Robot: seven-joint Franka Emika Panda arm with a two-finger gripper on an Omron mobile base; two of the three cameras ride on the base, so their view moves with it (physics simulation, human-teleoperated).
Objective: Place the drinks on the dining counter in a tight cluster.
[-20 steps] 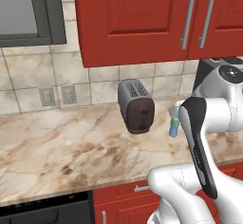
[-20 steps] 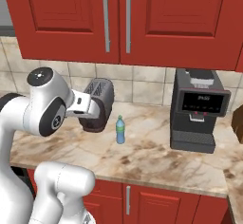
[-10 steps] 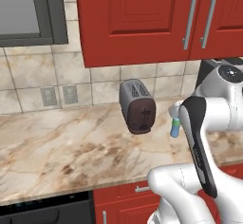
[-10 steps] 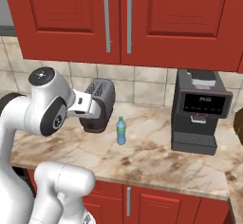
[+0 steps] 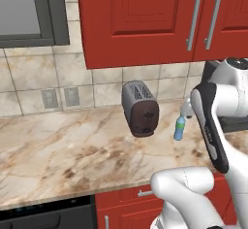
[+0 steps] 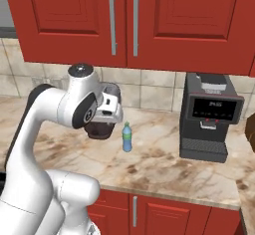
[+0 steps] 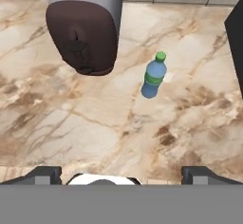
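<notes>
One of the drinks, a small blue water bottle (image 5: 179, 127) (image 6: 127, 137) (image 7: 153, 76) with a green cap, stands upright on the marble worktop (image 7: 95, 123) under the red cabinets. My gripper (image 7: 123, 173) hangs above the worktop's front part, open, with nothing between its fingers. The bottle lies ahead of it and a little to the right in the hand view. In the right base view the hand (image 6: 108, 110) hovers just left of the bottle. The dining counter is out of view.
A dark brown and grey toaster (image 5: 140, 109) (image 7: 85, 28) stands just left of the bottle, close to the tiled wall. A black coffee machine (image 6: 209, 117) (image 7: 235, 42) stands to the bottle's right. Red cabinets (image 6: 124, 15) hang overhead.
The arm has swung forward over the worktop, and the hand now covers part of the toaster in the right base view. The bottle has not moved. The gripper stays open.
</notes>
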